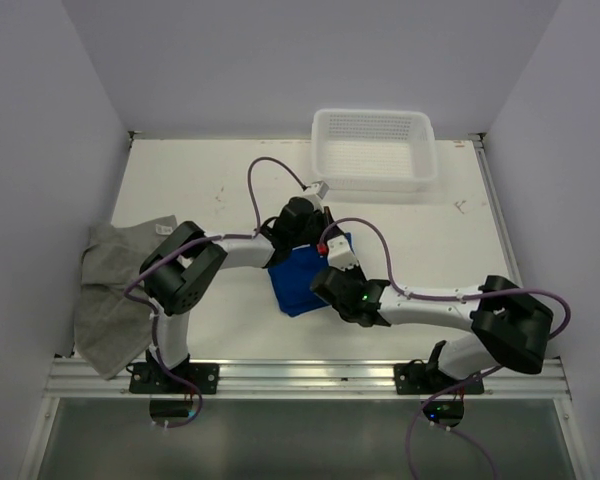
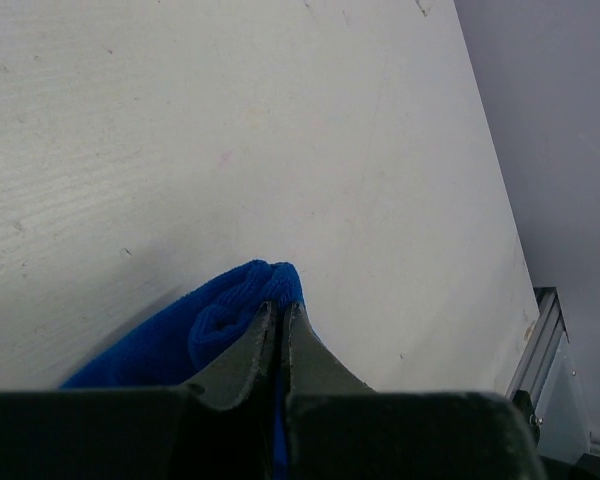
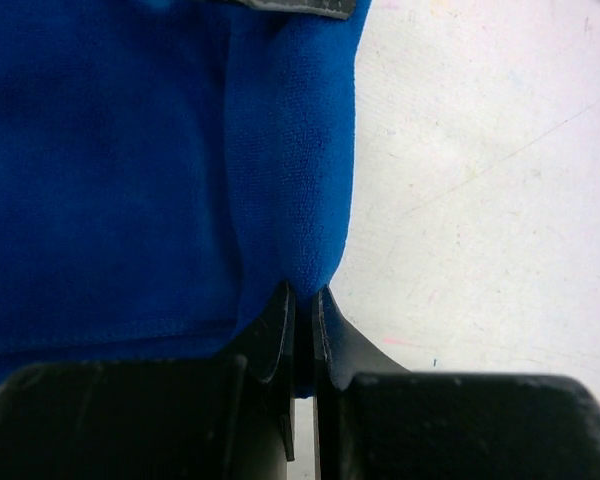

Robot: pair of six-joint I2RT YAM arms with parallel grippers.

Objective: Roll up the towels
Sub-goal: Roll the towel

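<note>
Currently left claw (image 2: 282, 306) and right claw (image 3: 302, 296) each pinch the blue towel (image 1: 295, 285), middle of the surface (image 1: 200, 190); grey towel (image 1: 110, 300) drapes the left edge. Risk: shallow pinches slip, roll slackens or skews.

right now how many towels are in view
2. The blue towel lies mid-table, partly covered; the grey towel lies at the table's left edge. None seems hidden.

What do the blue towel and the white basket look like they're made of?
The blue towel is soft cloth, probably microfibre or terry, matte; the wrist views show a fine fuzzy nap and a plump fold. The basket looks like moulded white plastic; its walls and floor are a regular grid of small holes.
</note>
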